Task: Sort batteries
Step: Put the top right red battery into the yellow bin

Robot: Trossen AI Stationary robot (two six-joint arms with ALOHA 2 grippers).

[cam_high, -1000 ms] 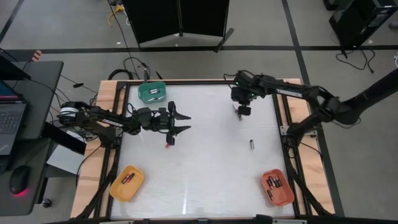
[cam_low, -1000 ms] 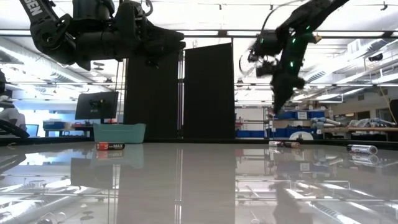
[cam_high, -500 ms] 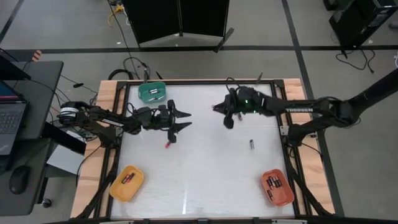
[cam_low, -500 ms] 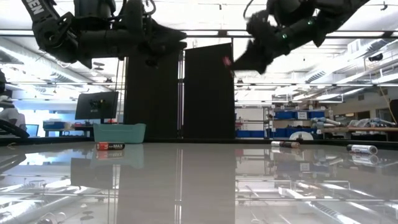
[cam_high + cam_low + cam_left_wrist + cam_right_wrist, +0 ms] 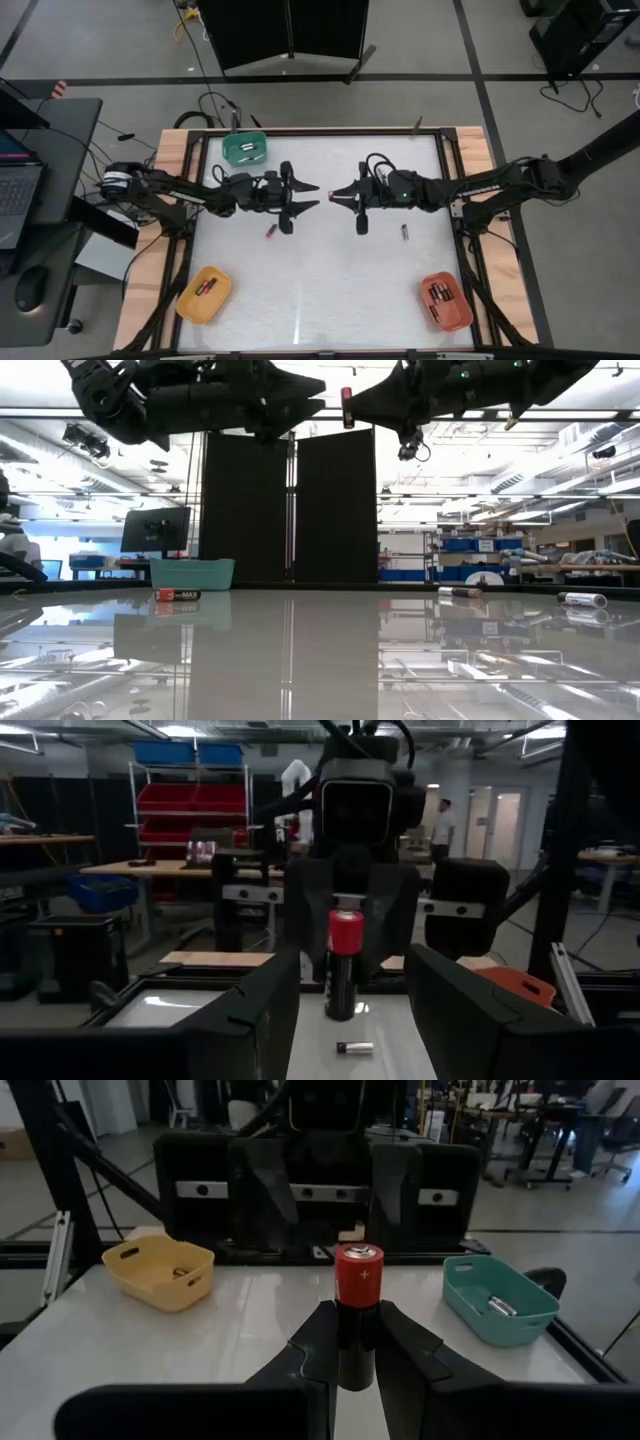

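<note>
Batteries (image 5: 270, 231) on glossy white table (image 5: 330, 290); shelving behind

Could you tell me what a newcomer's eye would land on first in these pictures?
Most striking is the red-topped battery clamped upright in the right gripper, held high over the middle of the table toward the left gripper, whose fingers are spread open facing it. Three loose batteries lie below, one with a red end under the left arm and two under the right arm. Green, yellow and orange trays sit near the table's corners.
</note>
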